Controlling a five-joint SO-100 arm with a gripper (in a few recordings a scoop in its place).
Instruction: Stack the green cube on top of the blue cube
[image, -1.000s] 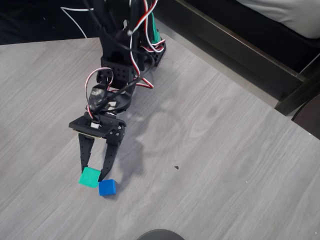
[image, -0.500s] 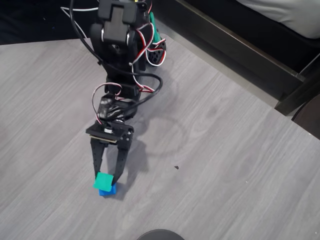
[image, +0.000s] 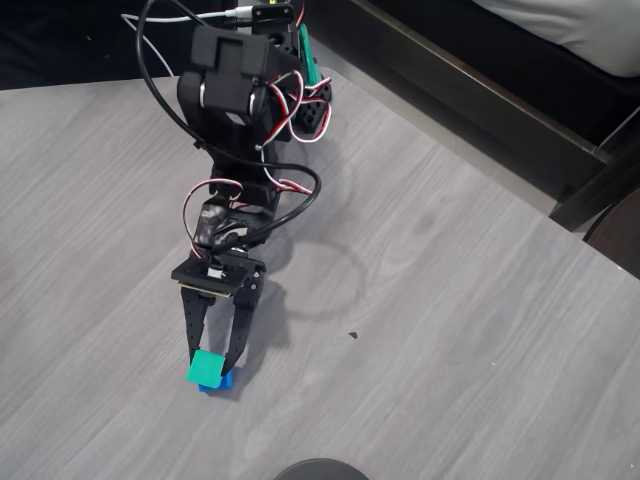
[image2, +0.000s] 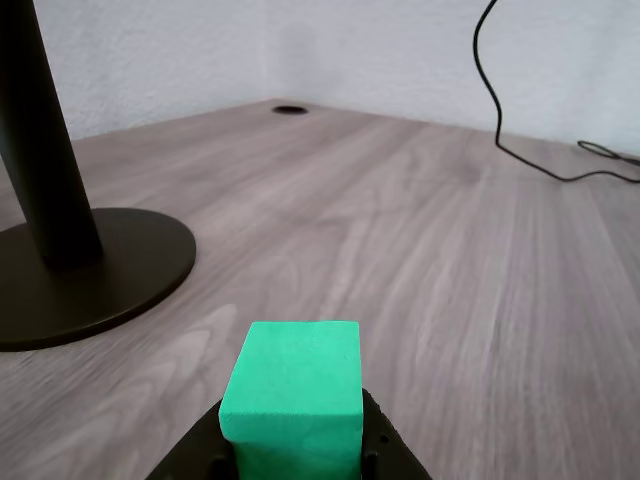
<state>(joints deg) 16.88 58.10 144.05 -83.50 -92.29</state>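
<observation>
Your small teal-green matte cube (image: 205, 367) sits clamped between the two black fingers of the gripper (image: 212, 366), right at the fingertips, near the bottom-left of the overhead view. In the wrist view the same green cube (image2: 293, 395) fills the bottom centre, one finger pressed on each side of it, top face and front face clear. Directly under it in the overhead view you've got the small bright blue matte cube (image: 216, 382): just a sliver of blue peeks out at the green cube's lower right edge, so the green one covers most of it. You can't tell from these views whether the green cube is touching the blue one or hanging just above it. The gripper points down-picture, away from the black arm (image: 240, 150) with its red, white and black servo wires. Both cubes are over the grey wood-grain table (image: 450, 330). In the wrist view, a black round stand base with an upright pole (image2: 70, 260) sits left of the gripper, well apart, and a thin black cable (image2: 520, 140) trails across the table far right.
</observation>
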